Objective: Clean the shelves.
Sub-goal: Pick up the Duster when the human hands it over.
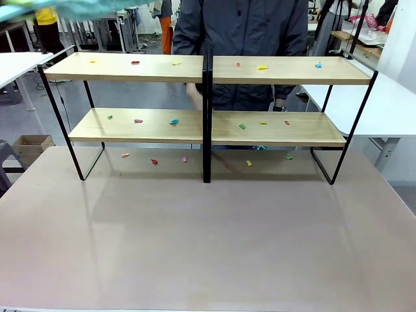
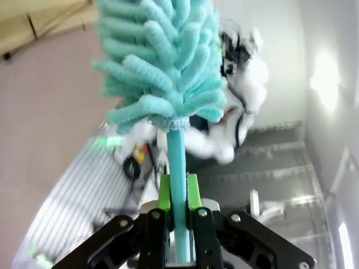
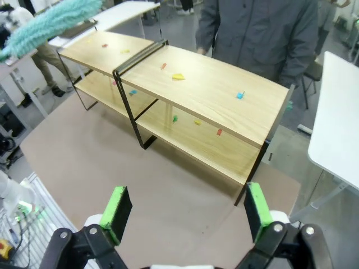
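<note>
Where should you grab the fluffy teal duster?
By its thin straight handle, just under the fluffy head, coming in from the handle's end with a pad on each side. The handle looks narrow and stiff; the fluff would squash. The left gripper pinches it just so.

One set of shelves (image 1: 149, 67), four wooden boards on two tiers, carries twelve small coloured scraps (image 1: 262, 67), six per tier. At least five more scraps dot the desk (image 1: 208, 247) beneath. One turquoise duster (image 2: 168, 61), several people (image 1: 240, 26), one cardboard box (image 1: 32, 144).
</note>
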Controlling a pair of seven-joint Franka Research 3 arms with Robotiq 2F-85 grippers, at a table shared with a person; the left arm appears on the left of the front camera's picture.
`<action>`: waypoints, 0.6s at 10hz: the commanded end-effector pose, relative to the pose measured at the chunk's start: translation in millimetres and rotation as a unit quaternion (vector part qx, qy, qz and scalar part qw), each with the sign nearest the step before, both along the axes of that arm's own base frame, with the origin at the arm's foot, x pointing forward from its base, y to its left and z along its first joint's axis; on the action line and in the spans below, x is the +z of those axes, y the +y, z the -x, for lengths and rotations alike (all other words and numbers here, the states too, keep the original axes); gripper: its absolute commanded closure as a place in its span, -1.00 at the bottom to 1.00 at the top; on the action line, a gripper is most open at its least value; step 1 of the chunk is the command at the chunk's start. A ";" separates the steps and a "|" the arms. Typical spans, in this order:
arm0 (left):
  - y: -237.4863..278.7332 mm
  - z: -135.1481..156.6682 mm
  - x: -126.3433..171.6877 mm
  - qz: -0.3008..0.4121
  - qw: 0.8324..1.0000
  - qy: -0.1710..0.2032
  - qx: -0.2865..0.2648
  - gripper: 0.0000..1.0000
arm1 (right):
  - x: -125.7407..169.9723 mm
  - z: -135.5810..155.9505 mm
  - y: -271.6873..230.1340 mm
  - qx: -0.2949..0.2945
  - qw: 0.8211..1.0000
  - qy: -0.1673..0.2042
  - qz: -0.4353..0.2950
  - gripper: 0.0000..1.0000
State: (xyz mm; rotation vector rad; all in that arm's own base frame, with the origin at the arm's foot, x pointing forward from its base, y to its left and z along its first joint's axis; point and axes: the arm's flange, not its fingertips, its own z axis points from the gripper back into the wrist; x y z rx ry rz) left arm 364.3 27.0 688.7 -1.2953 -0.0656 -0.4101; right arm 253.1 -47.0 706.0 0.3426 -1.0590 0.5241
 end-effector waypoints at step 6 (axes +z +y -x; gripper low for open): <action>177.1 150.9 -26.0 0.024 0.984 -0.149 0.091 1.00 | 1.1 0.2 0.8 0.003 1.000 -0.003 -0.003 -1.00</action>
